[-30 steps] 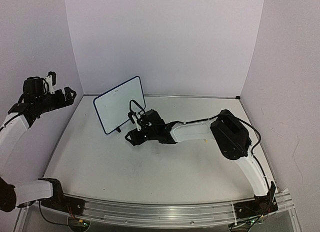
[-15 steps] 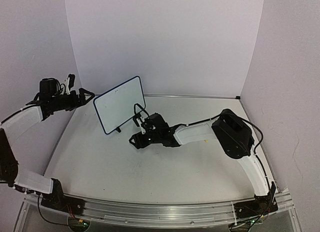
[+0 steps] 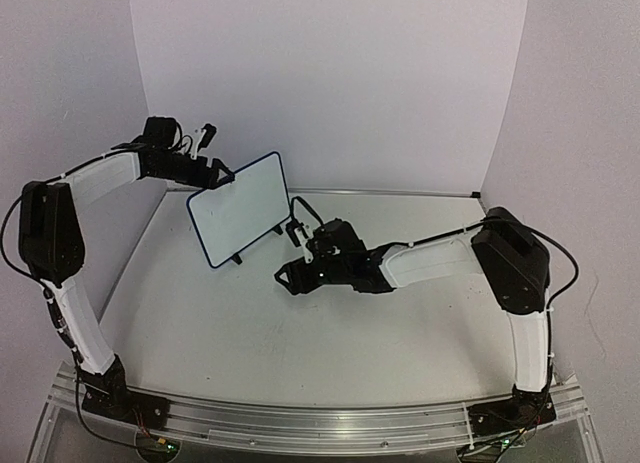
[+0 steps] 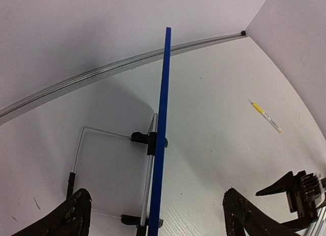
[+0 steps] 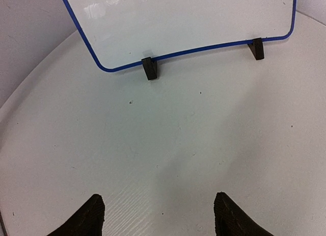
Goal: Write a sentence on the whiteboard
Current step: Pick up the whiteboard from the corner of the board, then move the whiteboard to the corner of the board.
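Observation:
The whiteboard stands tilted on two black feet at the back left of the table, white with a thin blue frame. No writing shows on its face in the right wrist view. My left gripper is open at the board's upper left edge. In the left wrist view the board is edge-on between my left gripper's spread fingers, which do not touch it. My right gripper is open and empty, low over the table in front of the board. It also shows in the right wrist view.
A yellow and white marker lies on the table to the right of the board. The board's wire stand shows behind it. Walls close the table at the back and on both sides, with a metal rail along the back edge.
My left arm has swung in from the far left wall to the board's upper left edge. My right gripper has drawn back to the right, a little away from the board.

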Controlling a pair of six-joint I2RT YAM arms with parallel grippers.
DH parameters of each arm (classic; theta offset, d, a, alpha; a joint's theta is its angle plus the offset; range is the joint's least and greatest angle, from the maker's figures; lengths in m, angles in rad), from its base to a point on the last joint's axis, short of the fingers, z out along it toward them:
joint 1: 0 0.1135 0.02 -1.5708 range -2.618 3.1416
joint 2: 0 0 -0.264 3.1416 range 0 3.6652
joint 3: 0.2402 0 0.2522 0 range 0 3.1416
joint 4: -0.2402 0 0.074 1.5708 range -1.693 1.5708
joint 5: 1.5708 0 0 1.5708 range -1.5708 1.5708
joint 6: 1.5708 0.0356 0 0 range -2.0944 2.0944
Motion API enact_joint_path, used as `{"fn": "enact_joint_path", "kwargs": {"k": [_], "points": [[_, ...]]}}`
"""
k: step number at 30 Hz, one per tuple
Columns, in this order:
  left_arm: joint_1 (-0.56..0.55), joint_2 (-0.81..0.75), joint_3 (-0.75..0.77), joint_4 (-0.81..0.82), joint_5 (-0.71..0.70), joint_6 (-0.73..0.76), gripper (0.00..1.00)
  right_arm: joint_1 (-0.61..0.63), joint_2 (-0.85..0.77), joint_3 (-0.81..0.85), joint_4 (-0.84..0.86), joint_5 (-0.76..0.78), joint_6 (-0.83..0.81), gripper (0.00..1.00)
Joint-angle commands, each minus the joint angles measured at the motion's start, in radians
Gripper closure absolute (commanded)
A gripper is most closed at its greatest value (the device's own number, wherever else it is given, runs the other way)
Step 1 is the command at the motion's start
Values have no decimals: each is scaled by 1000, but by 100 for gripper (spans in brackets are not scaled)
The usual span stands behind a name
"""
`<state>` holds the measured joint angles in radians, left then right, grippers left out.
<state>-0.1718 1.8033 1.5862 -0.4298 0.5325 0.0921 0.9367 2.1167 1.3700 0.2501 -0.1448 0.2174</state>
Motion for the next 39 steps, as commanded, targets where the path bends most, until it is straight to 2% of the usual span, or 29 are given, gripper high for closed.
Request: {"fn": "enact_joint_path", "kwargs": {"k": [1,4,9,13,18,20,32,39], "points": [[-18,88,185,-167,-64,136,17,-2,-102,-66,31,25,28,30],[-18,152,284,-266,-62,190,28,-1,-139,-108,31,34,36,30],[-21,234,405,-413,-12,263,56,-1,-174,-145,30,49,32,29],[-20,267,462,-488,32,293,76,-1,-184,-153,30,47,31,29],[-20,294,510,-596,69,321,96,-1,-188,-154,31,46,33,30],[-20,288,502,-614,85,327,100,-2,-191,-154,31,44,35,29],[-53,223,485,-672,209,319,100,-1,-228,-172,25,32,18,29],[-105,187,451,-675,208,312,100,1,-216,-170,24,33,15,29]]}}
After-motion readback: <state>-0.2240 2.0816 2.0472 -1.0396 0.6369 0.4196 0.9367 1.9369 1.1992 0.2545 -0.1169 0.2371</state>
